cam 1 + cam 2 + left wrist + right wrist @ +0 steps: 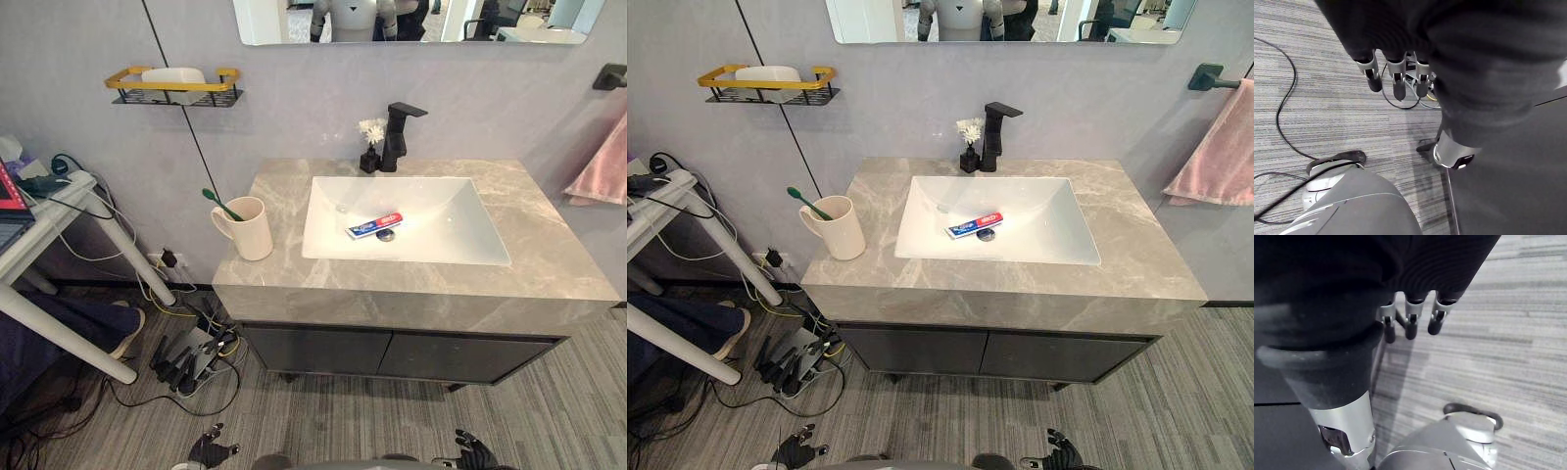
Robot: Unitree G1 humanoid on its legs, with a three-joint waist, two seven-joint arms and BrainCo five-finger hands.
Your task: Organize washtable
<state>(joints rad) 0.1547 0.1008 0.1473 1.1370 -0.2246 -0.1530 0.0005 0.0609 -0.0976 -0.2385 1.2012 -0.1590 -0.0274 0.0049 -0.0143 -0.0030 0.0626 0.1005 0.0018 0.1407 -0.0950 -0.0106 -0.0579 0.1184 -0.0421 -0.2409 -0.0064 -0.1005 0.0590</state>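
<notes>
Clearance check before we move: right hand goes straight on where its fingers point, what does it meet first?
Most likely the grey striped floor: the right hand hangs with relaxed fingers aimed down at it, and nothing shows between. The dark cabinet front stands close beside that line; depth is unclear.

We see the left hand (1374,73) as silver fingers (1399,84) in a row, each ending in a rounded dark tip, under a black cover (1474,58) ribbed in fine lines. Its thumb (1449,152) is a silver-grey shell with a dark pad. We find the right hand (1410,318) built the same way, with a black ribbed cover that has a thick rolled rim, silver dark-tipped fingers and a silver thumb with a dark recess.
</notes>
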